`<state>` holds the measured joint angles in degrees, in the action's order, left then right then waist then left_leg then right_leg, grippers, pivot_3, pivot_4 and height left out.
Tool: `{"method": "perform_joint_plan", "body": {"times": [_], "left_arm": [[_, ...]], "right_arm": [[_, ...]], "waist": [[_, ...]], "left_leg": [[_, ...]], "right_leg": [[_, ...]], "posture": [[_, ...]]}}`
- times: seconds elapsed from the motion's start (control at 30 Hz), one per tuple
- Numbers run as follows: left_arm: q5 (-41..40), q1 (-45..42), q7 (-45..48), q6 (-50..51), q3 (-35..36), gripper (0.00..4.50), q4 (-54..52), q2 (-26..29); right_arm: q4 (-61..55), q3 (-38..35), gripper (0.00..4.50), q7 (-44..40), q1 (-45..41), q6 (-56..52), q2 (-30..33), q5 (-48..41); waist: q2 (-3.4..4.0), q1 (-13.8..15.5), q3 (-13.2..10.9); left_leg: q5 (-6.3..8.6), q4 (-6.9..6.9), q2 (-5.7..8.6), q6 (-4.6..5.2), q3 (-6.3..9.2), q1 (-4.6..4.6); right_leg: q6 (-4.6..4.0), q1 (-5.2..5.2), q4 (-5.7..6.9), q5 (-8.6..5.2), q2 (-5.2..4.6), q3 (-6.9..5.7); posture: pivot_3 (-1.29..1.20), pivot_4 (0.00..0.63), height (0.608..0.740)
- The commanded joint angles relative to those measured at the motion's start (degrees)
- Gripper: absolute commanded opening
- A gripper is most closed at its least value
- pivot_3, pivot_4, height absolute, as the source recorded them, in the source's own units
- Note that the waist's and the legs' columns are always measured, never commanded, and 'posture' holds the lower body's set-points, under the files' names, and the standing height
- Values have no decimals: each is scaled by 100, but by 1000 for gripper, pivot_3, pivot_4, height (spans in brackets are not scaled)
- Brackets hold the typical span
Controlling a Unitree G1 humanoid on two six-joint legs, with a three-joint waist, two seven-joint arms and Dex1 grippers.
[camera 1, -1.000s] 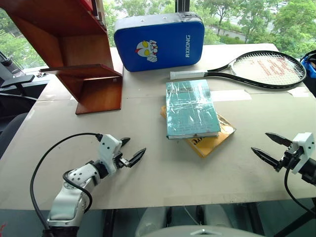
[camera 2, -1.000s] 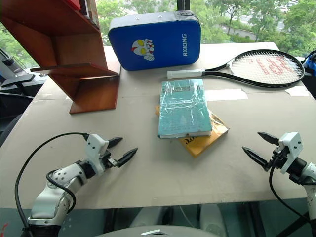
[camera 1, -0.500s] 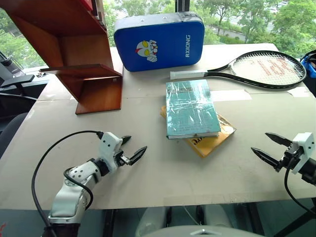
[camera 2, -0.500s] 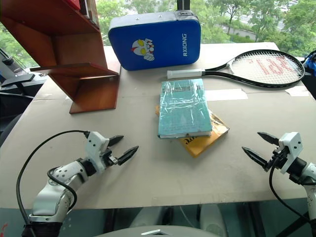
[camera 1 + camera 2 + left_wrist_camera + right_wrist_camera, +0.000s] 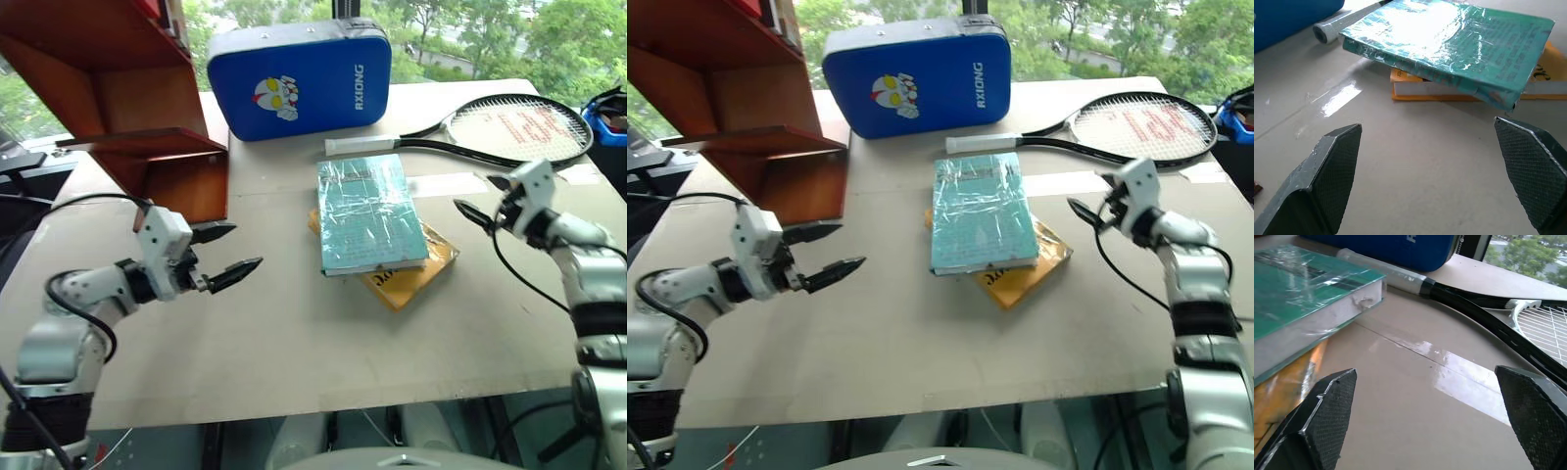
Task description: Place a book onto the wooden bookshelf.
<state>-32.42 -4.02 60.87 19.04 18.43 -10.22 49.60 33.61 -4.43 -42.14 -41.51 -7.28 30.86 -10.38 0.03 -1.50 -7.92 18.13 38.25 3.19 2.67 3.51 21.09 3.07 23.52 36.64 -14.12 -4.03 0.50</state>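
Thick teal-green rectangular book (image 5: 370, 213) in shiny, crinkled plastic wrap, white page edges showing. Lies flat, cover up, near the middle of the table. Rests on top of a thinner yellow-orange book (image 5: 423, 278), whose corner sticks out from beneath on the near right side. Nothing grips it.

Reddish-brown wooden bookshelf (image 5: 147, 117), slanted side panels and flat boards, stands upright at the table's far left, well apart from the teal book. Visible lower board bare.
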Motion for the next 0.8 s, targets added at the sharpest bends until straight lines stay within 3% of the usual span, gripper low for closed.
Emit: {"method": "perform_joint_plan", "body": {"times": [0.03, 0.13, 0.17, 0.27, 0.3, 0.37, 0.8], "left_arm": [[-388, 36, 414, 179, 382, 4500, -121, 280], [-969, 14, 788, 415, 818, 4500, -323, 435], [-1096, -22, 840, 456, 891, 4500, -366, 436], [-1354, 18, 1086, 655, 911, 4500, -530, 506], [-1412, 36, 1149, 729, 901, 4500, -582, 541], [-1488, 26, 1180, 840, 902, 4500, -644, 579], [-1400, 82, 1106, 941, 987, 4500, -709, 588]], "right_arm": [[1427, -36, 3429, 241, -950, 363, -262, 162], [2707, 16, 2727, 535, -1795, 560, -554, 402], [2961, 7, 2112, 540, -1949, 621, -603, 430], [3543, 67, 1266, 551, -2332, 814, -744, 605], [3662, 99, 544, 538, -2438, 855, -806, 668], [3815, 135, 68, 506, -2588, 908, -907, 758], [3880, 244, 68, -726, -2791, 989, -1588, 949]], "waist": [[1, -3, -2], [1, -90, -9], [0, -106, -9], [1, -128, -10], [2, -138, -11], [3, -193, -11], [4, -391, -11]], "left_leg": [[0, -10, 0, 0, 7, 10], [0, -7, 1, -3, 20, 35], [0, 1, 1, -3, 25, 54], [-1, 8, 1, -4, 26, 69], [-1, 7, 1, -4, 26, 69], [-1, 7, 1, -5, 27, 69], [-6, 21, 1, -14, 39, 59]], "right_leg": [[0, 6, -10, 0, -1, -8], [0, 18, -14, 0, -4, -38], [0, 31, -14, 0, -4, -51], [0, 39, -34, 0, -10, -84], [0, 36, -38, 0, -10, -86], [0, 36, -37, 0, -10, -87], [0, 36, 13, 1, -9, -70]], "posture": [[0, 150, 740], [0, 150, 740], [0, 150, 740], [0, 150, 740], [0, 150, 740], [0, 150, 740], [0, 150, 740]]}}
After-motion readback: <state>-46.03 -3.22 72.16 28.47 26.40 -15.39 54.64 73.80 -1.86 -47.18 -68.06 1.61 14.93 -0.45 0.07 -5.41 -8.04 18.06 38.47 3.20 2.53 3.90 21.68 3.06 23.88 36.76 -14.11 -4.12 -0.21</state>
